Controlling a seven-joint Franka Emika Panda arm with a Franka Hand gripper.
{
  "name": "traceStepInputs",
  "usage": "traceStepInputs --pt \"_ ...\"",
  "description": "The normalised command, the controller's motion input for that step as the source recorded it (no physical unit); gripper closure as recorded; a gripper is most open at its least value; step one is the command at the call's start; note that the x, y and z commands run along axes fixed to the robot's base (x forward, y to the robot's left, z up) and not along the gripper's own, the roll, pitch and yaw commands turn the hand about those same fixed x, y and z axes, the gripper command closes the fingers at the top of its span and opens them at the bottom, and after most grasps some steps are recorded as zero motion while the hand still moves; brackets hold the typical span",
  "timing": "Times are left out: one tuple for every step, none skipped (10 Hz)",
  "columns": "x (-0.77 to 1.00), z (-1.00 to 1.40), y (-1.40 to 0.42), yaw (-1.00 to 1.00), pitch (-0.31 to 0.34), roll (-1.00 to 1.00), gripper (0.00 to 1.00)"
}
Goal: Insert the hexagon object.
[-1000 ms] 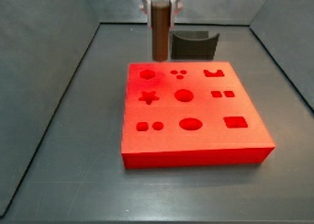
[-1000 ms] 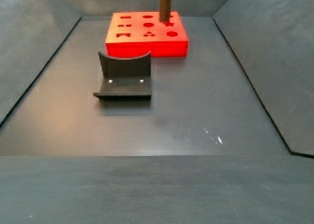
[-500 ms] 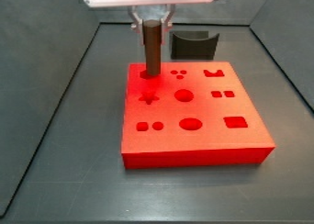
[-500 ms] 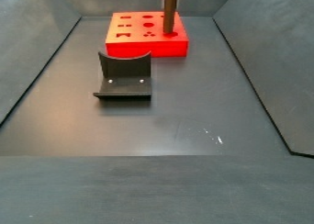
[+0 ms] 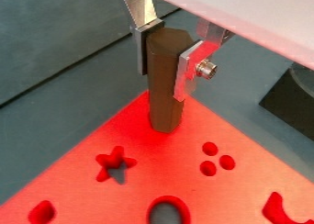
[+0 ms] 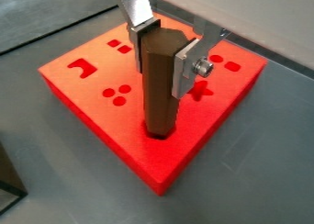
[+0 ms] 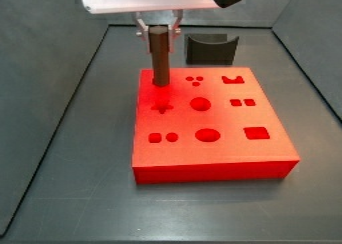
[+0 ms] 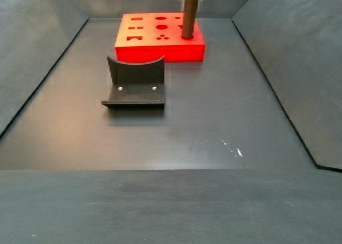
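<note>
My gripper (image 5: 170,46) is shut on the hexagon object (image 5: 164,85), a slim reddish-brown six-sided peg, and holds it upright. Its silver fingers (image 6: 189,62) clamp the peg's upper end in both wrist views. The peg's (image 6: 160,90) lower end meets the top of the red block (image 6: 123,127) near one corner; whether it sits in a hole is hidden by the peg. In a side view the peg (image 7: 159,56) stands at the block's (image 7: 214,158) far left corner, under the gripper (image 7: 159,28). In a side view the peg (image 8: 190,15) stands on the block (image 8: 160,50).
The red block has several shaped holes, among them a star (image 5: 114,163) and three small dots (image 5: 218,159). The dark grey curved block (image 8: 135,84) stands on the floor apart from the red block; it also shows behind the red block (image 7: 210,48). Grey walls enclose the floor.
The gripper has come down with the peg. The peg's lower end, earlier above the block's far left corner, now rests at the block's top surface.
</note>
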Motion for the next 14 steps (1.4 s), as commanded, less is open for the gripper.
traceStepInputs --pt "-0.09 -0.06 0.00 0.00 -0.131 0.03 1.00" --pt "0.06 -0.14 0.03 0.18 -0.056 0.11 1.00" --pt "0.15 -0.16 0.11 0.25 -0.043 0.08 1.00" --pt "0.40 -0.19 0.06 0.37 0.000 0.13 1.00" --pt "0.27 -0.25 0.03 0.29 0.000 0.12 1.00" --pt "0.03 -0.25 -0.03 0.10 0.000 0.11 1.00" --pt "0.00 -0.20 -0.09 0.01 0.000 0.13 1.00" --pt "0.01 -0.21 -0.14 0.02 0.000 0.16 1.00" --pt "0.00 -0.21 -0.20 0.00 -0.013 0.20 1.00" --pt "0.00 -0.24 -0.13 0.00 -0.033 0.18 1.00" --pt "0.10 -0.25 0.00 0.07 -0.040 0.14 1.00" --pt "0.11 -0.39 0.08 0.06 -0.071 0.09 1.00" --pt "0.23 -0.52 0.01 0.04 -0.067 0.10 1.00" --pt "0.28 -0.61 0.00 0.07 -0.064 0.19 1.00"
